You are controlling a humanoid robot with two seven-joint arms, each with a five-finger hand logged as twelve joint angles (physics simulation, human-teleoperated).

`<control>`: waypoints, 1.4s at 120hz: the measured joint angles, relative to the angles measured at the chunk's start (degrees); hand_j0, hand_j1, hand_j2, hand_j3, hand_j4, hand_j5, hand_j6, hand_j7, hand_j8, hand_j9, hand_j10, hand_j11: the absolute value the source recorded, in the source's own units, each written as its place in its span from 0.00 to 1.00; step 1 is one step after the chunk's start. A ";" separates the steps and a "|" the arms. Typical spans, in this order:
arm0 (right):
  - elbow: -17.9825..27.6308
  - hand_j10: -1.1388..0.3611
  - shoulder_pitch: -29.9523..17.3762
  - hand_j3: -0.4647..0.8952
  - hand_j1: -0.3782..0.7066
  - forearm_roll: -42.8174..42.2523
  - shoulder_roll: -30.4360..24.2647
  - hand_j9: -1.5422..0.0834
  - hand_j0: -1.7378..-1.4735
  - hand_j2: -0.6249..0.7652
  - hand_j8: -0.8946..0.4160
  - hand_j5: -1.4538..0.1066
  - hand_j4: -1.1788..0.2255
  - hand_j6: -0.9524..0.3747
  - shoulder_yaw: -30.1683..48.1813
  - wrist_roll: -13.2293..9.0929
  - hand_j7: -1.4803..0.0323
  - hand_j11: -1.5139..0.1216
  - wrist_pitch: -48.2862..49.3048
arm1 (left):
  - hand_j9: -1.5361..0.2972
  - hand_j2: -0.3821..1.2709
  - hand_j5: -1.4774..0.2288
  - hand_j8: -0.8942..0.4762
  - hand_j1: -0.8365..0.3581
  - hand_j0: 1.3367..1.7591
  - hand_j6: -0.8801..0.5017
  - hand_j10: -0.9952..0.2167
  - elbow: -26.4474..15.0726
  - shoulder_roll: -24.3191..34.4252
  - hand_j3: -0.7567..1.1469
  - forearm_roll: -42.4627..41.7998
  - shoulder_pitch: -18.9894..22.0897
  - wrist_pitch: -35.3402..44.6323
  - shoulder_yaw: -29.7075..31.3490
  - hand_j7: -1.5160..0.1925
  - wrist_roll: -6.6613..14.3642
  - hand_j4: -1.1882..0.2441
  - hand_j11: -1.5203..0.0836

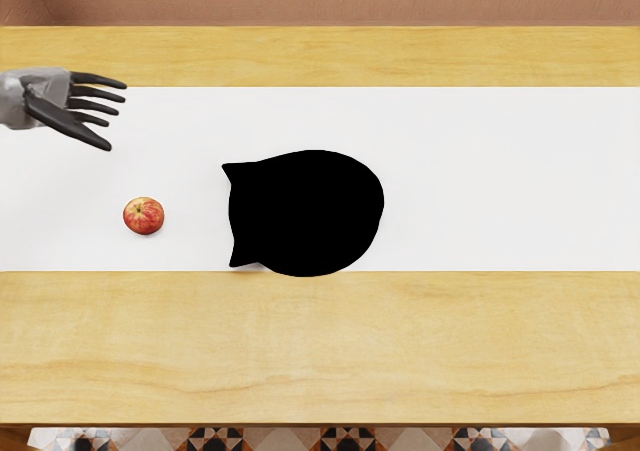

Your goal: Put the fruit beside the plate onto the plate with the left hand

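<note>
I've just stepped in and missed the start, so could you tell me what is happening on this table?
The left hand hovers open at the upper left, holding nothing. The red apple lies untouched on the white runner, left of the black plate and apart from it. The right arm is out of view.

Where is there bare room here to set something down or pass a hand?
Bare: the runner right of the plate, the wood along the near edge, and the gap between apple and plate. Busiest is the far left, where the open left hand sits behind the apple.
</note>
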 joint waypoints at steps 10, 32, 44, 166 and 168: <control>-0.01 0.73 0.02 0.34 0.07 -0.02 0.00 0.92 0.30 0.44 0.65 0.90 0.81 0.69 0.02 0.05 0.95 0.90 0.00 | 0.66 0.26 0.68 0.47 0.75 0.76 0.46 0.62 -0.62 0.00 0.40 0.01 -0.01 0.00 0.00 0.70 0.07 0.66 0.75; -0.06 0.73 0.13 0.34 0.07 -0.03 0.00 0.92 0.30 0.44 0.65 0.90 0.81 0.69 0.06 0.09 0.95 0.90 0.00 | 0.66 0.26 0.68 0.47 0.75 0.76 0.46 0.62 -6.82 2.18 0.40 0.30 -1.88 -0.01 2.87 0.70 3.51 0.66 0.75; -0.09 0.73 0.19 0.34 0.07 -0.03 0.00 0.92 0.30 0.44 0.65 0.90 0.81 0.69 0.06 0.07 0.95 0.90 0.00 | 0.66 0.26 0.68 0.47 0.75 0.76 0.46 0.62 -12.87 2.63 0.40 1.05 -4.18 0.00 7.73 0.70 5.82 0.66 0.75; -0.10 0.73 0.57 0.34 0.07 -0.03 0.00 0.92 0.30 0.44 0.65 0.90 0.81 0.69 0.06 0.04 0.95 0.90 0.00 | 0.66 0.26 0.68 0.47 0.75 0.76 0.46 0.62 -53.17 -17.26 0.40 -16.79 -41.73 66.91 62.70 0.70 24.21 0.66 0.75; -0.10 0.73 0.57 0.34 0.07 -0.03 0.00 0.92 0.30 0.44 0.65 0.90 0.81 0.69 0.07 0.04 0.95 0.90 0.00 | 0.66 0.26 0.68 0.47 0.75 0.76 0.46 0.62 -53.33 -17.66 0.40 -17.42 -41.79 67.37 63.08 0.70 24.21 0.66 0.75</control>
